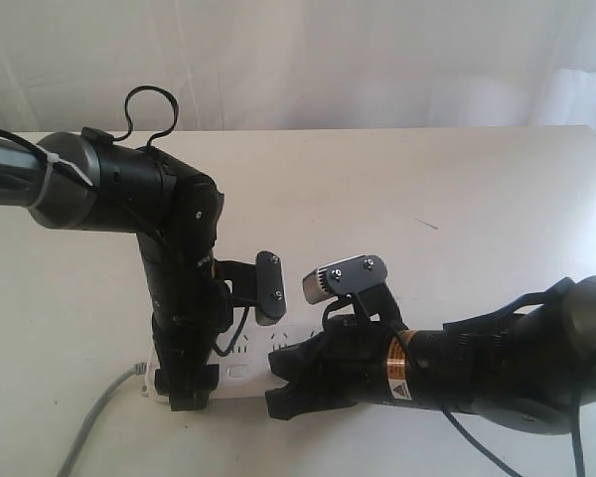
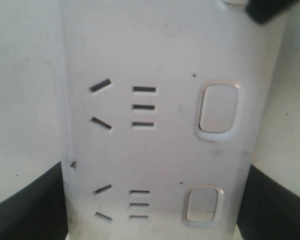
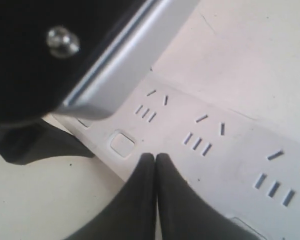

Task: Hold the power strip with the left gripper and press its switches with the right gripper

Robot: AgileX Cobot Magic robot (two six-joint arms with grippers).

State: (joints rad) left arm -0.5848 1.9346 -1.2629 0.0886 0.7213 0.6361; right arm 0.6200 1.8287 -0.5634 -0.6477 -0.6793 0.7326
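The white power strip (image 1: 240, 374) lies flat near the table's front, mostly hidden under both arms. My left gripper (image 1: 185, 390) stands down over its left end. In the left wrist view the strip (image 2: 155, 150) fills the gap between the black fingers (image 2: 25, 205), which press against its two long edges. Two switches (image 2: 217, 111) show beside the socket slots there. My right gripper (image 3: 155, 156) is shut with nothing in it. Its joined fingertips rest over the strip (image 3: 225, 150), just beside one switch (image 3: 122, 143). I cannot tell whether they touch the surface.
The grey cord (image 1: 94, 425) runs off the strip's left end toward the front edge. The left arm's small dark camera module (image 1: 268, 286) hangs close above the right gripper (image 1: 278, 383), and shows as a black and silver block (image 3: 90, 75) in the right wrist view.
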